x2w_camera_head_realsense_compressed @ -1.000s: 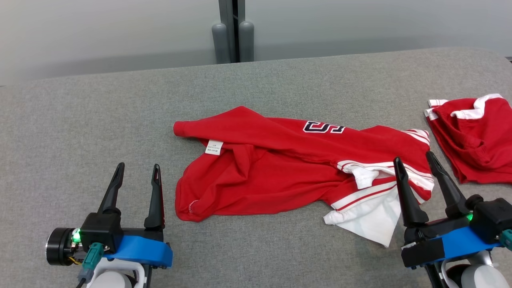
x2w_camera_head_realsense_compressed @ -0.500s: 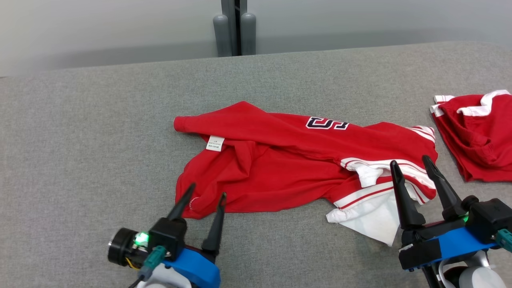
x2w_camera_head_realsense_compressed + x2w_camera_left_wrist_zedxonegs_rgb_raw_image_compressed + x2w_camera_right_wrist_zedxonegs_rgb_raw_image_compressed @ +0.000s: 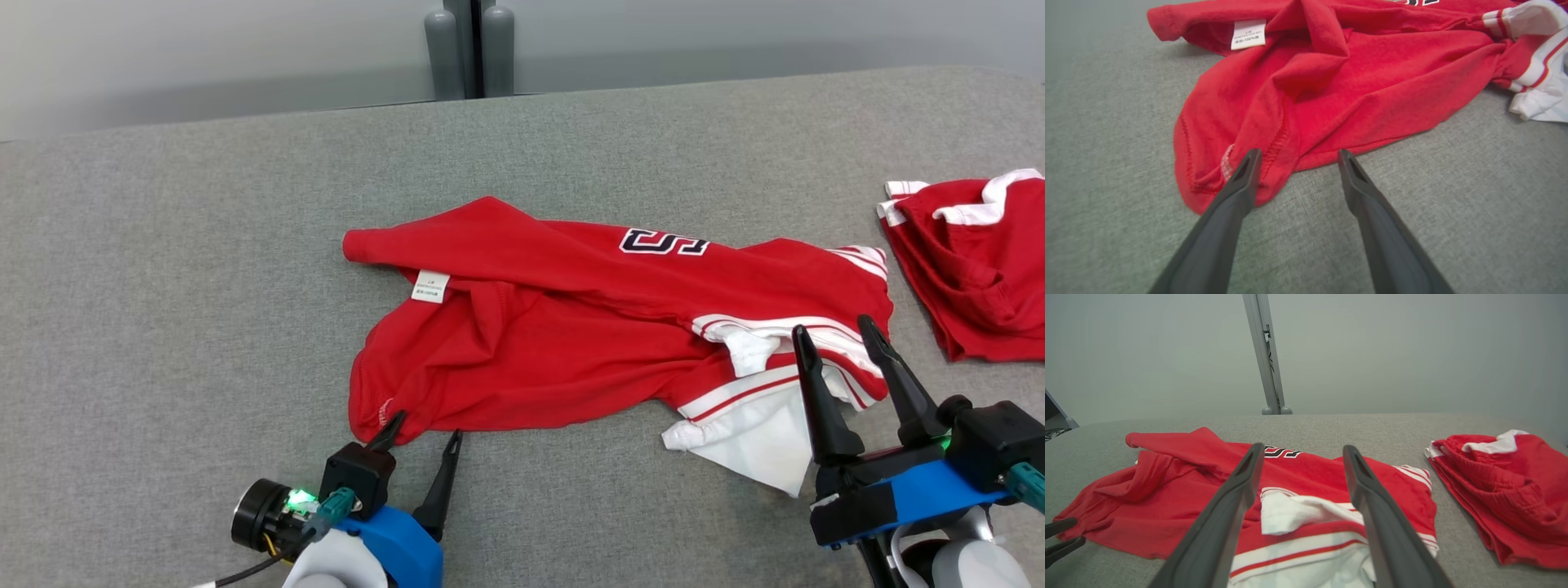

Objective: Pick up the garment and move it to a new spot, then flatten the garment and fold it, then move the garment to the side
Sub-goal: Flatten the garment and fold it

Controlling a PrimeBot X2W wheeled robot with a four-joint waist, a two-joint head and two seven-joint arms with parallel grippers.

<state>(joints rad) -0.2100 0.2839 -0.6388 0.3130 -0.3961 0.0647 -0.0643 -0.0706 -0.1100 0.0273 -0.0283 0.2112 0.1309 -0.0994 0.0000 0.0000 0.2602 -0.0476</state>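
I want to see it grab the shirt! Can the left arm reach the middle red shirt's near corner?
Probably yes. The left fingers are spread open right at the near corner of the red shirt, one tip over the hem, and nothing lies in the way.

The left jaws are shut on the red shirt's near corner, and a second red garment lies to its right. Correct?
No: the left wrist view shows the left gripper, jaws open, at that corner of the red shirt. The rest holds.
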